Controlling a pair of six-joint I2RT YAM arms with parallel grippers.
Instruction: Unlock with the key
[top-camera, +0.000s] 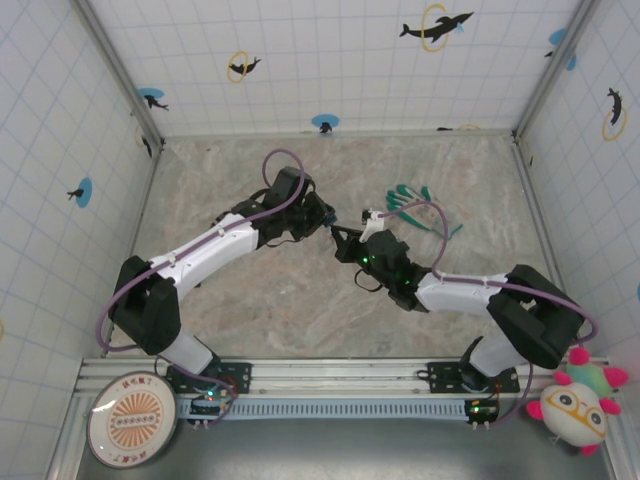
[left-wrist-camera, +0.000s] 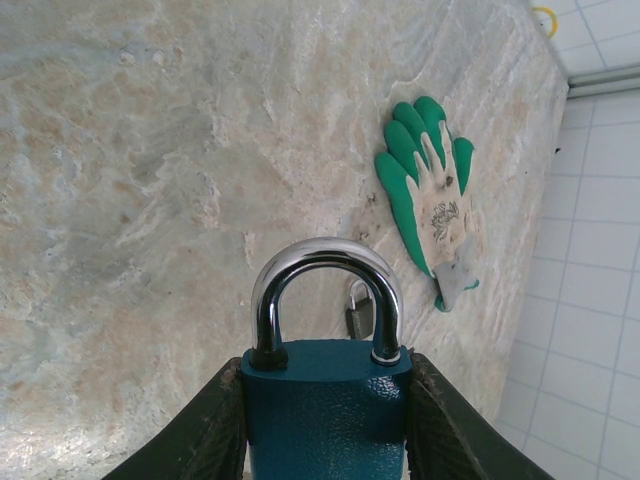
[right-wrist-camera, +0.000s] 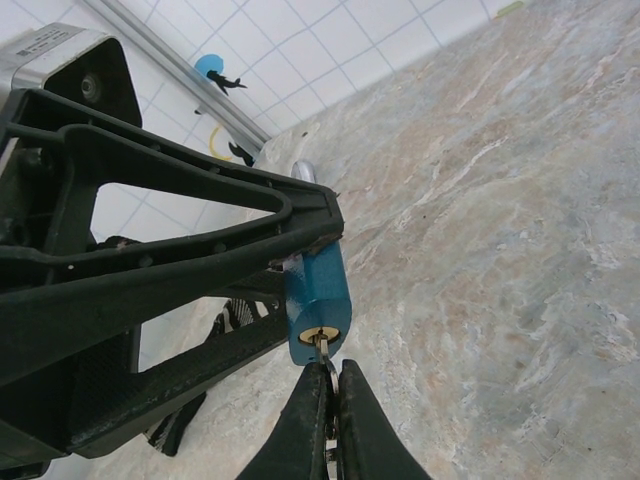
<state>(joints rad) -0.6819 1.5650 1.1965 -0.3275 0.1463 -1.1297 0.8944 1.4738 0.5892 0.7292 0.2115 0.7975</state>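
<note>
So the key sits low-center in the right wrist cam, tip already in the brass keyhole on the blue padlock. My right gripper is pinched narrow on the key's head, just below the lock. The key's long axis runs up-frame into the lock body, approx in line w/ it. The left gripper clamps the padlock's sides, shackle pointing up-frame. Imo next is a twist abt that axis, right arm's job. A glove lies upper right, well apart.
</note>
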